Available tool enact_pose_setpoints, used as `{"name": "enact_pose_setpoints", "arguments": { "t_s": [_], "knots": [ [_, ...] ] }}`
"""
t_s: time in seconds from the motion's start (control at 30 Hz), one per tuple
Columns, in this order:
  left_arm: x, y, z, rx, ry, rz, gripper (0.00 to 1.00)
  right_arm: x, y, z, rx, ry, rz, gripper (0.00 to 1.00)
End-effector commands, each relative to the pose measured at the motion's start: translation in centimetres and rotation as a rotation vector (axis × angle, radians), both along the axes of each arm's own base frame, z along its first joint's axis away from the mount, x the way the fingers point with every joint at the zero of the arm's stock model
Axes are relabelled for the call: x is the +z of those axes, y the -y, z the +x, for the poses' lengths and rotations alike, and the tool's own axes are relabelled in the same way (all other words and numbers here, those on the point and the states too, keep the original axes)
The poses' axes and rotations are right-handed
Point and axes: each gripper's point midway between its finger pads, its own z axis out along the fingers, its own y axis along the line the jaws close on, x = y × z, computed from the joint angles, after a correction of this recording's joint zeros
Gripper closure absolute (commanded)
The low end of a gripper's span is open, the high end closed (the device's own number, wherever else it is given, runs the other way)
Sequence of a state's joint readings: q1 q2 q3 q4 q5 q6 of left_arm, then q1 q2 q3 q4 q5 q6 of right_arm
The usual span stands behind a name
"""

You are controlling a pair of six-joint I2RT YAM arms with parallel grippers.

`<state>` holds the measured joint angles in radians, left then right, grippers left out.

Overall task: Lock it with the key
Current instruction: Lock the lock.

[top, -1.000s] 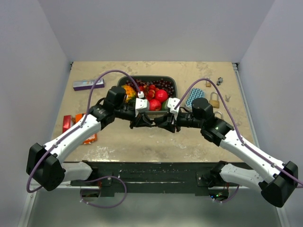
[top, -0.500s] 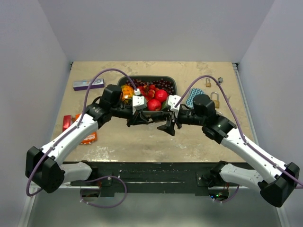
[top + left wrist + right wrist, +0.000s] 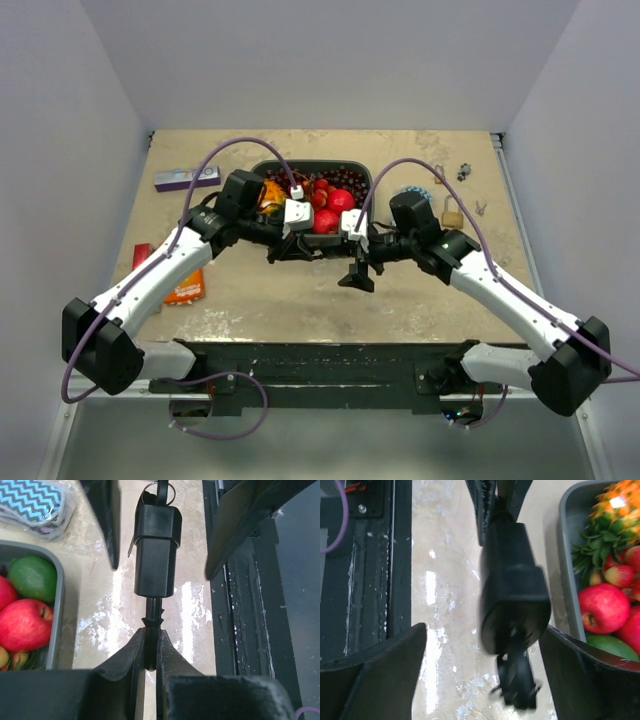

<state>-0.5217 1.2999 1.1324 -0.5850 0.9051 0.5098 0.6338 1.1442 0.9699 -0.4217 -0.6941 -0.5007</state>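
A black padlock (image 3: 156, 550) hangs in the air between the two grippers, over the table in front of the fruit bin. My left gripper (image 3: 151, 647) is shut on its thin shackle. The key (image 3: 160, 491), with a ring on it, sticks out of the lock's far end. In the right wrist view the lock body (image 3: 512, 595) lies between the wide-open fingers of my right gripper (image 3: 482, 630) without touching them, and the key (image 3: 517, 685) below it is blurred. From above, both grippers (image 3: 300, 248) (image 3: 358, 268) meet at mid-table.
A grey bin (image 3: 366, 178) full of fruit stands just behind the grippers. A brass padlock (image 3: 453, 215), loose keys (image 3: 463, 171) and a blue zigzag pouch (image 3: 405, 192) lie at the right. A purple box (image 3: 186, 178) and orange packets (image 3: 185, 287) lie at the left.
My right gripper has opened and let go of the key end of the lock. Both arms have shifted a little; the left still holds the shackle.
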Motion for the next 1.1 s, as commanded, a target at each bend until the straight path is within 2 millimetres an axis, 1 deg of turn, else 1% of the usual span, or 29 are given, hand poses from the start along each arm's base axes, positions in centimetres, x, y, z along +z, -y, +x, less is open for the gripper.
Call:
{"name": "enact_pose_setpoints", "arguments": {
  "t_s": [0.0,0.1,0.17,0.2,0.27,0.33,0.47,0.5,0.53,0.6,0.63,0.73,0.77,0.83,0.87,1.0,1.07],
  "knots": [
    [4.1,1.7,-0.7,-0.113,0.083,-0.108,1.00,1.0,-1.1,0.1,0.102,0.023,0.010,0.10],
    [4.5,1.9,-0.7,-0.114,0.087,-0.119,1.00,1.1,-1.6,0.4,0.113,0.033,0.024,0.20],
    [4.6,2.1,-0.8,-0.116,0.084,-0.126,1.00,1.5,-2.0,0.5,0.117,0.044,0.052,0.24],
    [4.6,2.2,-0.9,-0.119,0.083,-0.127,1.00,1.6,-2.0,0.5,0.114,0.043,0.059,0.28],
    [4.6,2.3,-1.0,-0.122,0.077,-0.128,1.00,2.3,-2.3,0.5,0.119,0.050,0.087,0.32],
    [4.4,2.4,-1.1,-0.126,0.070,-0.126,1.00,3.0,-2.6,0.5,0.122,0.058,0.118,0.39],
    [4.3,2.6,-0.9,-0.123,0.065,-0.129,1.00,3.4,-2.9,0.6,0.120,0.062,0.143,0.46],
    [4.4,2.7,-1.0,-0.126,0.061,-0.130,1.00,3.5,-2.9,0.6,0.120,0.065,0.145,0.47],
    [4.4,2.7,-1.0,-0.127,0.061,-0.131,1.00,3.5,-2.9,0.7,0.115,0.064,0.143,0.45],
    [4.4,2.6,-1.1,-0.130,0.057,-0.131,1.00,3.7,-2.8,0.6,0.108,0.059,0.144,0.32],
    [4.2,2.5,-1.3,-0.134,0.050,-0.126,1.00,4.0,-2.5,0.9,0.087,0.076,0.142,0.27],
    [4.0,2.3,-1.7,-0.140,0.041,-0.118,1.00,4.4,-1.5,1.5,0.050,0.102,0.149,0.28],
    [3.8,2.2,-1.8,-0.137,0.035,-0.113,1.00,4.6,-1.2,1.4,0.044,0.110,0.153,0.29],
    [3.7,2.1,-1.9,-0.140,0.034,-0.109,1.00,4.5,-0.5,1.4,0.046,0.109,0.145,0.34],
    [3.6,2.1,-1.9,-0.139,0.034,-0.108,1.00,4.5,-0.4,1.3,0.053,0.112,0.143,0.35],
    [3.9,2.3,-1.8,-0.142,0.028,-0.117,1.00,4.0,-0.3,0.7,0.087,0.119,0.128,0.32],
    [4.1,2.4,-1.6,-0.141,0.031,-0.123,1.00,4.0,-0.4,0.6,0.101,0.120,0.134,0.34]
  ]
}}
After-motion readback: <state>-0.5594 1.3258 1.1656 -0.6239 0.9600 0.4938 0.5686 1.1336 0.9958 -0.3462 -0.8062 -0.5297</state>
